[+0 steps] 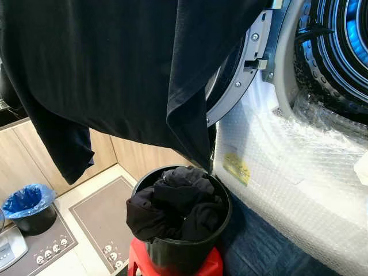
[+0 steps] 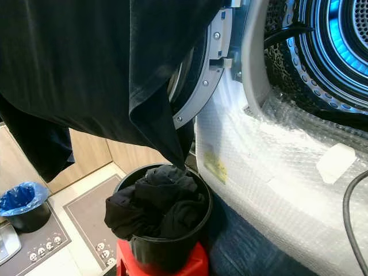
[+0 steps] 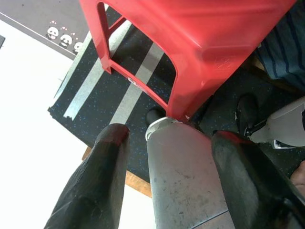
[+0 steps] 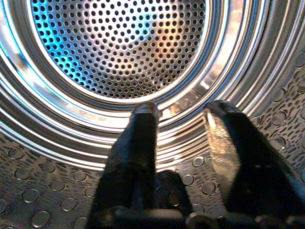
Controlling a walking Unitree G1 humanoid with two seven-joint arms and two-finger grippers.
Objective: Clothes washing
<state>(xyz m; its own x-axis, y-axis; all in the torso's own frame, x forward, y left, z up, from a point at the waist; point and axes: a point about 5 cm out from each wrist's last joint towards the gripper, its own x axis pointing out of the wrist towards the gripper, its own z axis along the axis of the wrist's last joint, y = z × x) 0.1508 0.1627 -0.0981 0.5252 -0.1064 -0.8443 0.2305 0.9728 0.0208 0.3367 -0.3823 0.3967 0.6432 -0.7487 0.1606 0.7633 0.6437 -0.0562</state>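
Black garment (image 2: 98, 63) hangs above black bucket (image 2: 172, 253) of dark clothes (image 2: 155, 204); washer drum (image 2: 328, 46) open.

Matt black cloth (image 1: 115, 63) is hanging above a glossy black plastic bucket (image 1: 184, 253) on a shiny red plastic stool (image 3: 200, 38), beside bubble wrap (image 1: 299, 167) that is sheathing the washer, whose perforated steel drum (image 4: 119, 43) is gleaming.
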